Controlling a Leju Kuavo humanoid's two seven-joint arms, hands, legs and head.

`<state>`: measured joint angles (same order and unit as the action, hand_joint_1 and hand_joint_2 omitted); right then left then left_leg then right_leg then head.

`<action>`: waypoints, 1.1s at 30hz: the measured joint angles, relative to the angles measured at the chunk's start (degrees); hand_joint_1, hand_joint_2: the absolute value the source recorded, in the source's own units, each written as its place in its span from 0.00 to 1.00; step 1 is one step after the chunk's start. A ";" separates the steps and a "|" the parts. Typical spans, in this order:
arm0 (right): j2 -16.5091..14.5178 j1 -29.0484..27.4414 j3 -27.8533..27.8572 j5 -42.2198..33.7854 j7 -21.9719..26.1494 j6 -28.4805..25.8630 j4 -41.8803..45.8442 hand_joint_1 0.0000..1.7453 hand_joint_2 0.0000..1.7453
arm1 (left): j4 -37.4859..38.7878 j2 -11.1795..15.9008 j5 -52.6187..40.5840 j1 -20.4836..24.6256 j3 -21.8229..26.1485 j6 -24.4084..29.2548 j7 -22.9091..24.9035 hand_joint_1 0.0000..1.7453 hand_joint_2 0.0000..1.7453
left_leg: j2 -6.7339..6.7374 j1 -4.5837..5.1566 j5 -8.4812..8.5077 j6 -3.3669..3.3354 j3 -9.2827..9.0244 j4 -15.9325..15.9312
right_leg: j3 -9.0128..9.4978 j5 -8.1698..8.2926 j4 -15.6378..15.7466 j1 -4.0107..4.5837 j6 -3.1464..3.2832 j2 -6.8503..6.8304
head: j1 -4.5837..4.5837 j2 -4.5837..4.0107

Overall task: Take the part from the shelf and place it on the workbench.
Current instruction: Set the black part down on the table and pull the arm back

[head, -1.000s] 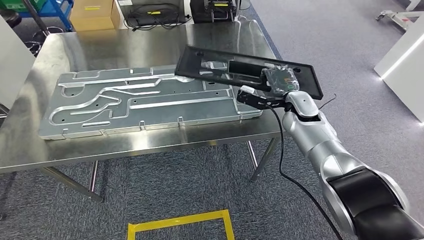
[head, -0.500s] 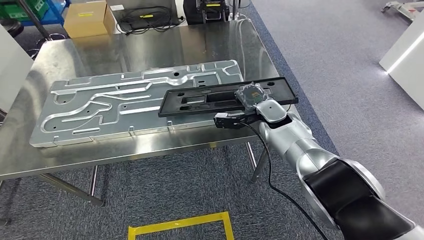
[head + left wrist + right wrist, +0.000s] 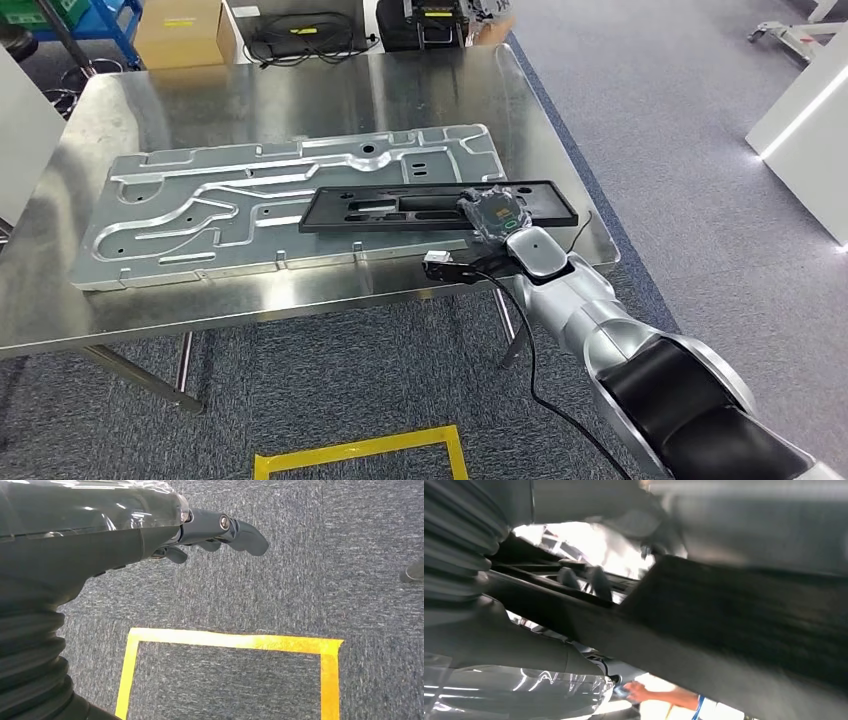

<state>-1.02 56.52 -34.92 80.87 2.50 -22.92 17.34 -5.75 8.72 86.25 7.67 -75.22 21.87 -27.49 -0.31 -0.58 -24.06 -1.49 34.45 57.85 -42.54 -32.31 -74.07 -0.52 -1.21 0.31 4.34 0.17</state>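
Over the workbench [image 3: 300, 90], the right hand [image 3: 495, 212] is letting go of the long black part [image 3: 400, 208] lying crosswise, near its right end.

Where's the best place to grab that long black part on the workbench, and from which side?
Grip the black part near its right end, coming from the bench's front-right edge, as the right hand did earlier. It is a long, flat frame with open slots, lying over the metal plate with that end past the plate's edge, so fingers can probably hook a rail there.
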 joint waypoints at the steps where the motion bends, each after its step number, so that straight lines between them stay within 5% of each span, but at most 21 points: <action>1: 0.13 -0.35 0.07 -0.10 0.04 -0.02 -0.18 0.00 0.00 | 0.00 0.00 0.01 -0.03 -0.07 0.06 0.02 0.00 1.00 | -0.04 0.01 -0.06 -0.02 0.00 0.08 | -0.72 0.22 -1.16 -0.03 -0.02 0.00 | -0.01 0.00; 2: 0.26 -0.58 0.21 -0.28 0.05 -0.03 -0.37 0.00 0.00 | 0.00 0.00 0.03 -0.06 -0.13 0.07 0.08 0.00 1.00 | -0.09 0.01 -0.15 0.02 -0.02 0.19 | -0.36 1.52 -0.05 -0.05 0.06 0.00 | -0.01 0.00; 5: 0.66 -0.69 1.06 -1.08 0.21 -0.22 -0.67 0.00 0.00 | 0.00 0.00 0.08 -0.08 -0.22 -0.11 0.37 0.00 1.00 | -0.17 0.17 -0.57 0.45 -0.13 0.54 | 5.00 7.08 11.62 0.14 0.82 -0.01 | 0.00 0.00; 7: 0.96 -0.83 1.64 -1.50 0.52 -0.56 -0.80 0.00 0.00 | 0.00 0.02 0.10 -0.17 -0.24 -0.39 0.63 0.00 0.50 | -0.16 0.29 -0.76 0.90 -0.11 0.60 | 6.72 7.93 15.36 0.47 1.28 0.00 | -0.01 0.00; 9: 1.25 -1.17 2.26 -2.04 0.73 -1.01 -0.98 0.00 0.00 | 0.00 0.08 0.10 -0.35 -0.28 -0.66 0.85 0.00 0.00 | -0.14 0.32 -0.83 1.44 -0.14 0.44 | 6.86 8.03 15.71 0.42 1.72 -0.02 | 0.00 0.00; 12: 1.60 -1.74 3.52 -3.07 0.75 -2.35 -1.09 0.00 0.00 | -0.01 0.34 0.10 -0.59 -0.45 -0.90 0.96 0.00 0.00 | -0.03 0.25 -3.32 2.21 1.25 3.90 | 7.47 8.37 16.64 -0.13 2.57 -0.15 | 0.01 0.00; 14: 1.79 -2.44 4.40 -3.58 0.76 -3.51 -1.12 0.00 0.00 | -0.02 0.52 0.10 -0.64 -0.73 -0.95 1.09 0.00 0.00 | 0.00 0.00 -6.80 2.63 4.65 11.27 | 7.59 8.32 16.70 -0.11 2.79 -0.18 | 0.01 0.00; 16: 2.03 -3.47 5.27 -3.92 1.08 -4.36 -1.15 0.00 0.00 | -0.02 0.61 0.10 -0.66 -1.05 -0.96 1.45 0.00 0.00 | 0.01 -0.19 -8.01 2.98 7.31 16.33 | 7.63 8.22 16.65 -0.10 2.81 -0.20 | 0.01 0.00; 18: 2.17 -4.16 6.24 -4.34 2.07 -5.60 -1.14 0.00 0.00 | -0.02 0.66 0.10 -0.61 -1.25 -0.97 1.76 0.00 0.00 | 0.03 -0.43 -5.08 3.18 5.91 12.88 | 7.67 8.07 16.46 -0.16 2.62 -0.17 | 0.01 0.00; 20: 2.21 -4.32 7.37 -4.88 3.39 -7.31 -1.05 0.00 0.00 | -0.02 0.77 0.11 -0.45 -1.37 -0.98 1.88 0.00 0.00 | 0.06 -0.53 -1.56 3.12 2.21 4.96 | 7.60 7.74 15.97 -0.13 2.15 -0.06 | 0.01 0.00; 22: 2.25 -4.35 8.40 -5.66 4.76 -8.68 -0.95 0.00 0.00 | -0.02 0.81 0.12 -0.27 -1.55 -1.00 1.98 0.00 0.00 | 0.01 -0.39 -0.61 2.61 0.28 1.00 | 7.43 7.54 15.61 0.06 1.59 0.04 | 0.00 0.00; 26: 2.27 -4.80 11.37 -9.01 11.69 -13.46 0.72 0.00 0.00 | -0.02 0.79 0.15 -0.18 -2.06 -1.02 2.18 0.00 0.00 | -0.08 -0.27 -0.46 1.06 0.14 0.62 | 6.96 6.65 14.49 -0.16 0.39 0.01 | -0.01 0.00; 30: 1.49 -7.97 17.05 -10.58 21.31 -16.95 9.41 0.00 0.00 | -0.02 0.76 0.15 0.32 -2.63 -0.96 2.66 0.00 0.00 | -0.07 -0.37 -0.34 0.27 0.08 0.43 | 0.98 0.25 1.43 -0.26 -0.12 -0.05 | -0.02 0.00; 32: 1.07 -9.70 19.58 -10.59 23.00 -17.14 13.30 0.00 0.00 | -0.02 0.68 0.15 0.38 -2.72 -0.96 2.78 0.00 0.00 | -0.19 -0.33 -0.38 0.24 0.06 0.47 | -0.34 0.40 -1.01 -0.25 -0.04 -0.05 | -0.02 0.00; 33: 0.93 -10.17 20.47 -10.60 23.18 -17.15 14.60 0.00 0.00 | -0.03 0.62 0.15 0.39 -2.74 -0.96 2.79 0.00 0.00 | -0.27 -0.31 -0.40 0.27 0.02 0.50 | 0.63 1.99 1.16 -0.23 0.14 -0.05 | -0.02 0.00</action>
<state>-0.09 46.35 -14.46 70.28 25.68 -40.07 31.95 -5.78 9.34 86.40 8.06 -77.95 20.92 -24.69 -0.58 -0.89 -24.46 -1.22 34.47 58.35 -41.91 -30.32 -72.90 -0.75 -1.07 0.26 4.33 0.17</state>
